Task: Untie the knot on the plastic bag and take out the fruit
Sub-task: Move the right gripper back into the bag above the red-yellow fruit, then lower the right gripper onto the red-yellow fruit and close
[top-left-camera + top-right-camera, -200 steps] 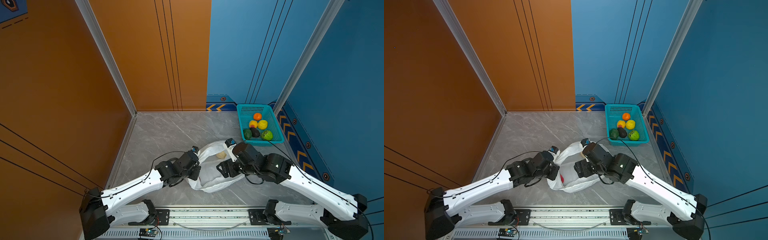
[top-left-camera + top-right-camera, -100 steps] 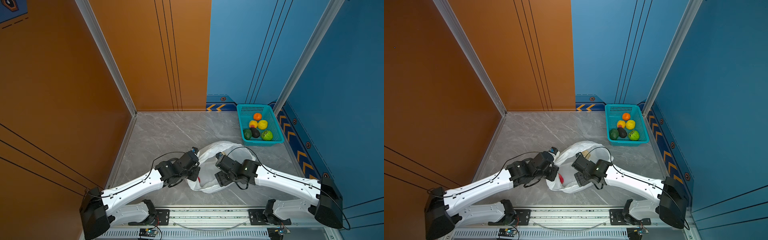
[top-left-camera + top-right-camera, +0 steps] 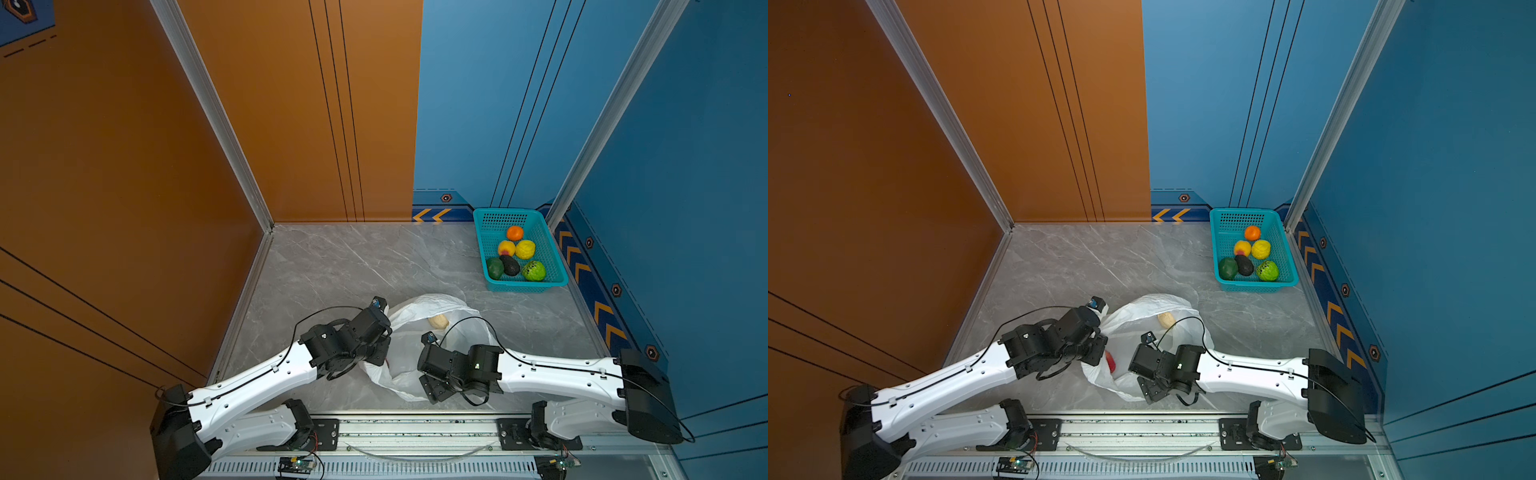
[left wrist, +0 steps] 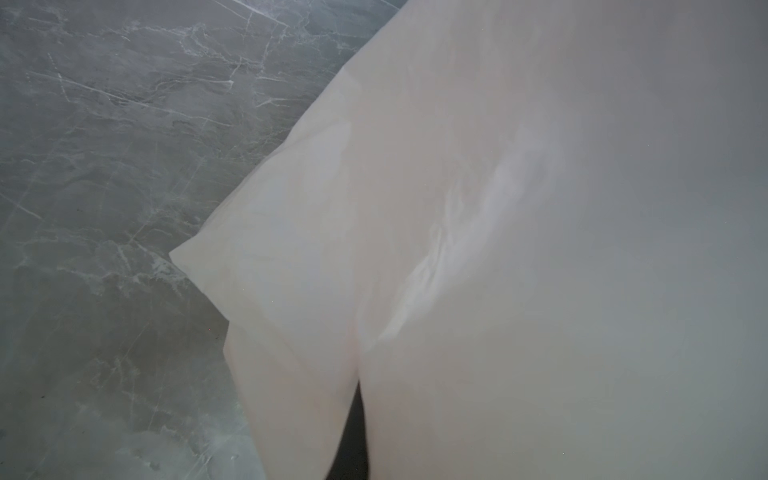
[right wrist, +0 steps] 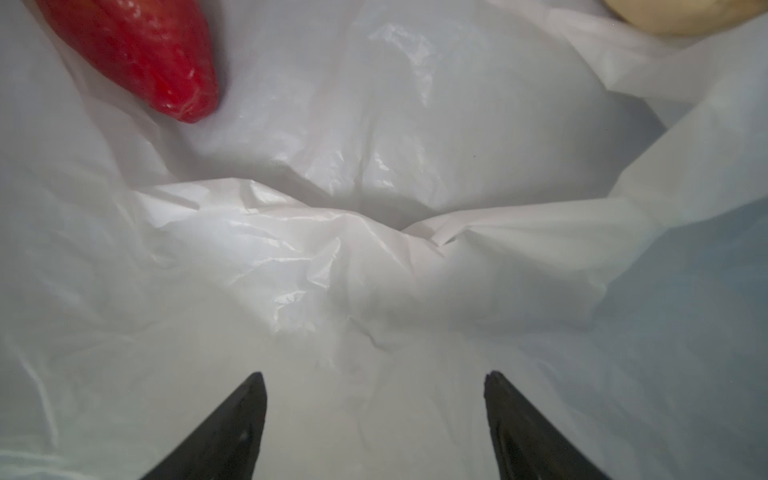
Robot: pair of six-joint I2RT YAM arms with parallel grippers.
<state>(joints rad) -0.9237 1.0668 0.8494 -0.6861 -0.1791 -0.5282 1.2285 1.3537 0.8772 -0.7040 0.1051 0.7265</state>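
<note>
Reaching in from the left with the left gripper (image 3: pixel 381 353), jaws pressed together on the left rim of the plastic bag (image 3: pixel 419 307) and holding that rim raised off the grey marble table (image 3: pixel 353 266). Concealing the pinch point itself in both top views. Showing in the left wrist view only blurred white film drawn close across the lens, with bare marble beside it.

Lying crumpled near the front middle of the table, between the two arms, mouth gaping upward. Cradling a red fruit (image 3: pixel 1111 362) just inside the left wall, close by the left gripper, and a cream bumpy fruit (image 3: pixel 438 321) at the far side of the opening, well apart from the red one.

Reaching in from the right with the right gripper (image 5: pixel 374 376), low over the near side of the bag, jaws spread wide and gripping nothing. Pointing both dark fingertips (image 5: pixel 245 407) at wrinkled white plastic in the right wrist view, with the red fruit ahead to one side.

Standing farther right as a teal basket (image 3: pixel 525 286), in the far right corner of the table, well apart from the bag. Holding an orange fruit (image 3: pixel 515 233) at the back, a peach fruit (image 3: pixel 506 248) and a yellow bumpy fruit (image 3: pixel 525 249) side by side in the middle, then a dark green fruit (image 3: pixel 494 268), a near-black fruit (image 3: pixel 509 265) and a bright green scaly fruit (image 3: pixel 534 271) in a row at the front.
</note>
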